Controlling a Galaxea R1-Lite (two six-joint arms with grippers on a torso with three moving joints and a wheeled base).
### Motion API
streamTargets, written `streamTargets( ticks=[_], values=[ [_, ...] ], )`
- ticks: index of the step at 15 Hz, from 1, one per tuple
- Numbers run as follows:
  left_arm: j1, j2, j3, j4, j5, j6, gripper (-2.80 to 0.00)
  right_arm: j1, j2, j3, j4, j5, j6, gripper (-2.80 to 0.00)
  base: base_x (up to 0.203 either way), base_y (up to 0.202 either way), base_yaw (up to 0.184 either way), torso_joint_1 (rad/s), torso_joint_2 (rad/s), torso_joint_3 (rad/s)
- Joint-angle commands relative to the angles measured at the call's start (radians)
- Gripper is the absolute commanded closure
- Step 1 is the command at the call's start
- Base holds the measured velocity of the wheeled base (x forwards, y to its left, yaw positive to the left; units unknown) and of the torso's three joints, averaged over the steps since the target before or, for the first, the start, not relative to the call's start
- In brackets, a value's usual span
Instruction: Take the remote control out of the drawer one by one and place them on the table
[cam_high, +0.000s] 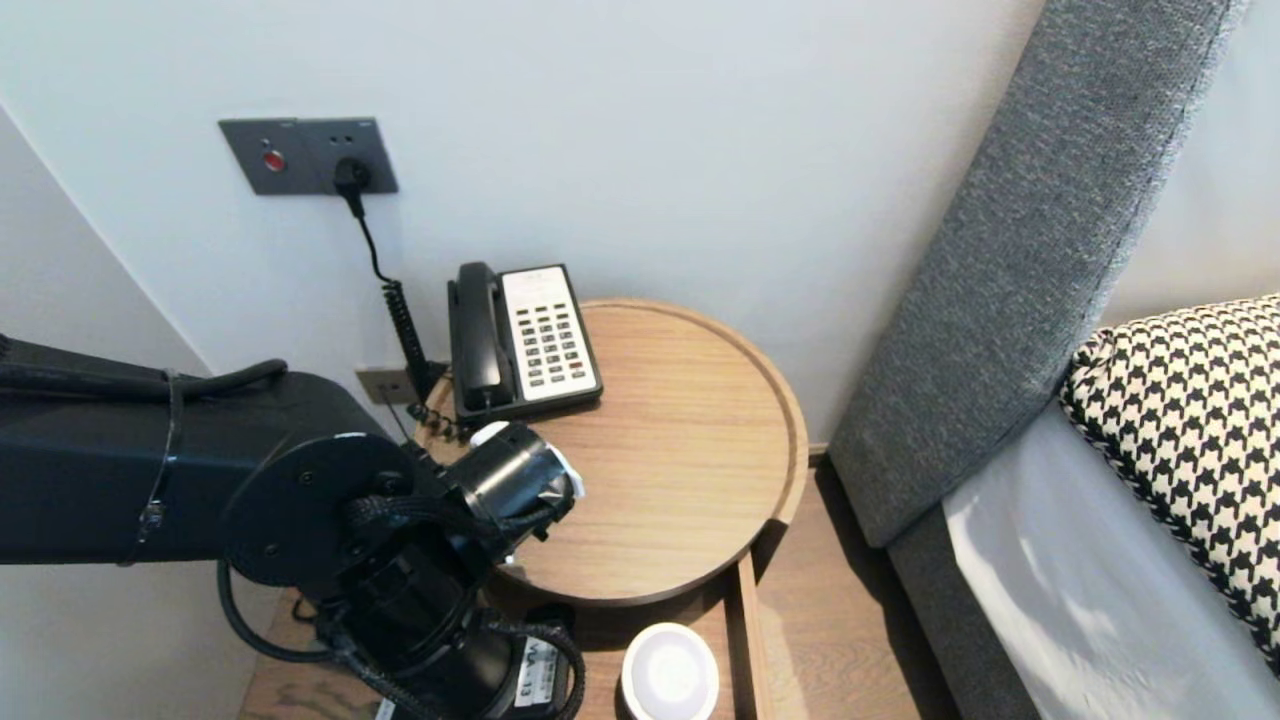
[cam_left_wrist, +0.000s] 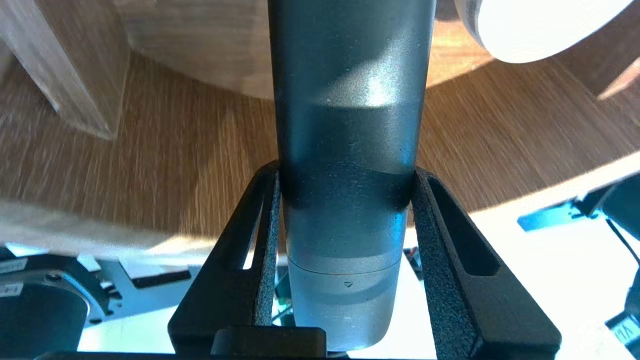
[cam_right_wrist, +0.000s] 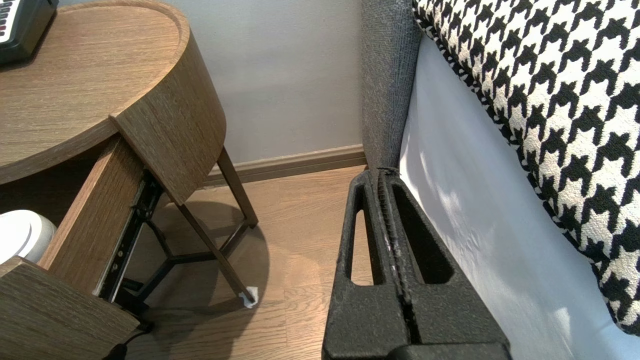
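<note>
Left gripper (cam_left_wrist: 346, 172) clamped grey cylinder (cam_left_wrist: 350, 75) across its width, long axis running out past fingertips, over open drawer (cam_left_wrist: 175, 150). Right gripper (cam_right_wrist: 382, 172) closed empty, parked by bed (cam_right_wrist: 475, 200).

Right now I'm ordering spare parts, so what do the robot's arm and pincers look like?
The left arm is glossy black, built of thick round links with a screwed disc cap, looped black braided cables and a white printed label. The left pincer and right pincer have matte black, rough-grained, tapering fingers with long slot cut-outs.
</note>
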Motion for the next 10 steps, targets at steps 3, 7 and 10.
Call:
streamTargets(
  ticks=[3,7,10],
  values=[
    [0.000,-0.052,0.008,0.036,-0.016,-0.001,0.00,0.001,0.000,0.025,-0.001,0.000,0.000,0.00,0.000,0.000,0.000,0.000,0.00,0.000],
    [0.000,-0.099,0.024,0.061,-0.026,0.022,0.00,0.001,0.000,0.025,-0.001,0.000,0.000,0.00,0.000,0.000,0.000,0.000,0.00,0.000],
    [0.001,-0.138,0.061,0.078,-0.052,0.046,0.00,0.001,0.000,0.025,-0.001,0.000,0.000,0.00,0.000,0.000,0.000,0.000,0.00,0.000]
  ],
)
